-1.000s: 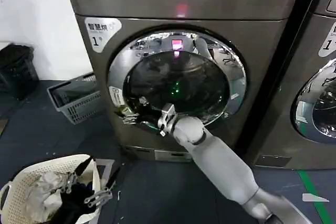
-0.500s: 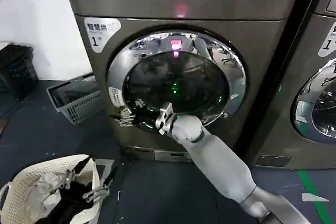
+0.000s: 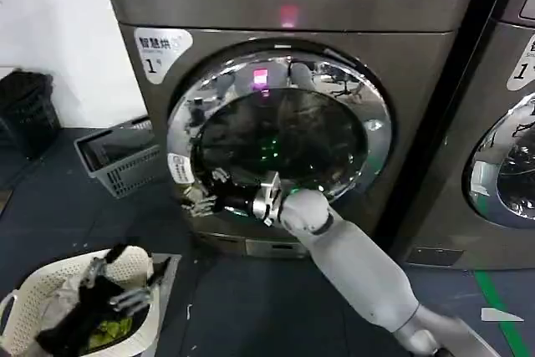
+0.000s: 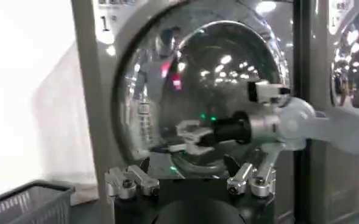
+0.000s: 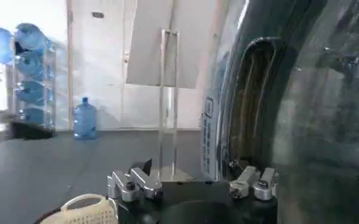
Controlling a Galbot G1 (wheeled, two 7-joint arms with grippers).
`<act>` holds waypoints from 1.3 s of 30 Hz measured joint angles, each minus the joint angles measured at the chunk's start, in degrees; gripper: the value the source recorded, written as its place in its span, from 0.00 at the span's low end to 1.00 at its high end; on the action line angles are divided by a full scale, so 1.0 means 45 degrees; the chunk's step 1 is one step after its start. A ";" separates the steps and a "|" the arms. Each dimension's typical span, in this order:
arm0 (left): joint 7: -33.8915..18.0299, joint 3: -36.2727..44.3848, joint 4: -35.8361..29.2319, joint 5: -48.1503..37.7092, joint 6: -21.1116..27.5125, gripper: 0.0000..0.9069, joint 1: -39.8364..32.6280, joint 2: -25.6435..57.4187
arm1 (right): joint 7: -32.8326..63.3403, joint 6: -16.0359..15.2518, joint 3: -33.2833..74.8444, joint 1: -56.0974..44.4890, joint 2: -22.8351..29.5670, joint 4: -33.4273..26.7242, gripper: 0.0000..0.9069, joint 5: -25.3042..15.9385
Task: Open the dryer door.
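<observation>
Here: dryer (image 3: pixel 167 6) sticker reads "1"; right claw (image 3: pixel 203 196) at dryer door (image 3: pixel 280 135) rim.

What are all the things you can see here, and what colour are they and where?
dryer: one, grey-bronze, centre, pink light lit above the porthole
dryer door: one, chrome rim with dark glass, on the dryer's front
neighbouring machine: one, grey with chrome door, far right
mesh basket: one, grey, floor left of the dryer
laundry basket: one, cream, floor at lower left, clothes inside
right gripper: one, silver and black, at the door's lower-left rim
left gripper: one, over the laundry basket, fingers apart
</observation>
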 joint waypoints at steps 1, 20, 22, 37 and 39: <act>0.0005 -0.0200 0.0141 -0.0223 0.0091 1.00 -0.0068 0.0123 | -0.0175 -0.0014 0.0026 -0.0034 -0.0060 0.0058 1.00 0.0005; -0.1202 -0.1212 0.2150 -0.3015 0.1502 1.00 -0.1967 0.2438 | -0.4112 0.0119 0.0301 -0.0554 -0.1332 0.0919 1.00 0.0384; -0.1256 -0.1060 0.2271 -0.3274 0.1776 1.00 -0.2137 0.2681 | -0.4438 0.0176 0.0370 -0.0622 -0.1440 0.0962 1.00 0.0383; -0.1908 0.0787 0.3820 -0.4347 0.1450 1.00 -0.4115 0.5048 | -0.7684 0.0186 0.1472 -0.1778 -0.2480 0.1809 1.00 0.0318; -0.1877 0.1029 0.4092 -0.4715 0.1285 1.00 -0.4451 0.5387 | -0.8230 0.0195 0.1738 -0.2053 -0.2677 0.1974 1.00 0.0248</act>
